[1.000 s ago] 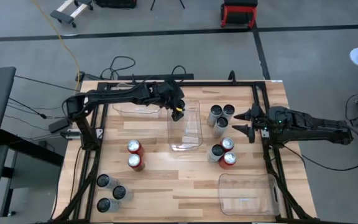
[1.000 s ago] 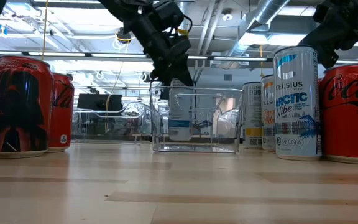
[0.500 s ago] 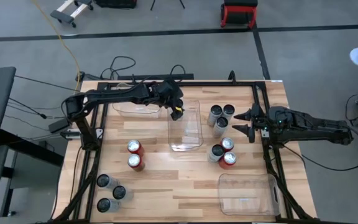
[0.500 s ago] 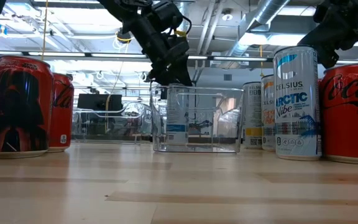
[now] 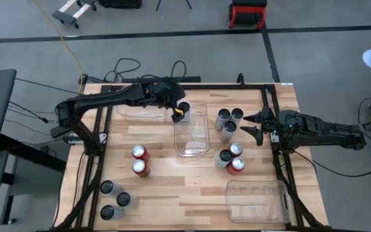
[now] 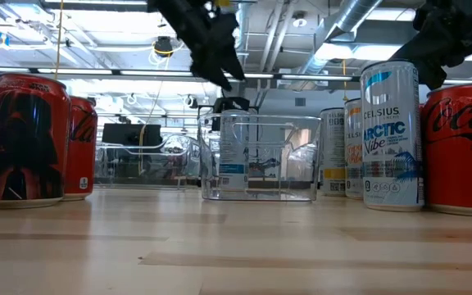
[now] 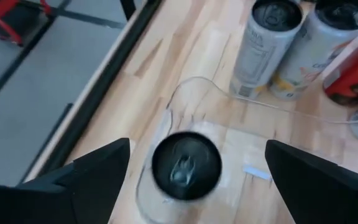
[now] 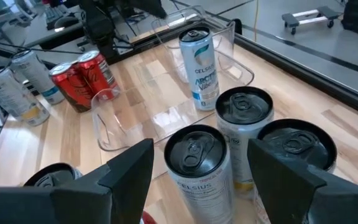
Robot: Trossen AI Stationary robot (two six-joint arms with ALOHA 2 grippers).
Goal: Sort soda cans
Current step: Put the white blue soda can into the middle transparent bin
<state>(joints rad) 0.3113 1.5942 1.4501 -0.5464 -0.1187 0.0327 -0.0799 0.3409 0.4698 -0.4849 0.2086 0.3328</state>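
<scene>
A silver-white can with a blue label (image 7: 185, 167) stands upright in the far end of the centre clear bin (image 5: 195, 132). It also shows in the low view (image 6: 233, 160) and the right wrist view (image 8: 199, 59). My left gripper (image 7: 197, 163) hangs open above it, a finger off to each side of its top, touching nothing; the high view has the gripper over the bin's far end (image 5: 180, 111). My right gripper (image 5: 251, 127) waits open, level, just right of three silver cans (image 5: 229, 119), which fill the right wrist view (image 8: 199, 158).
Two red cans (image 5: 139, 160) stand left of the centre bin, three silver cans (image 5: 113, 198) at the near-left corner. A mixed cluster of red and silver cans (image 5: 230, 158) sits right of the bin. Other clear bins lie far-left (image 5: 140, 113) and near-right (image 5: 256, 200).
My left gripper lowered the silver-white can onto the floor of the centre bin, let go and rose, drawing back a little toward the table's far-left. The can stays upright where it was set. My right arm kept still.
</scene>
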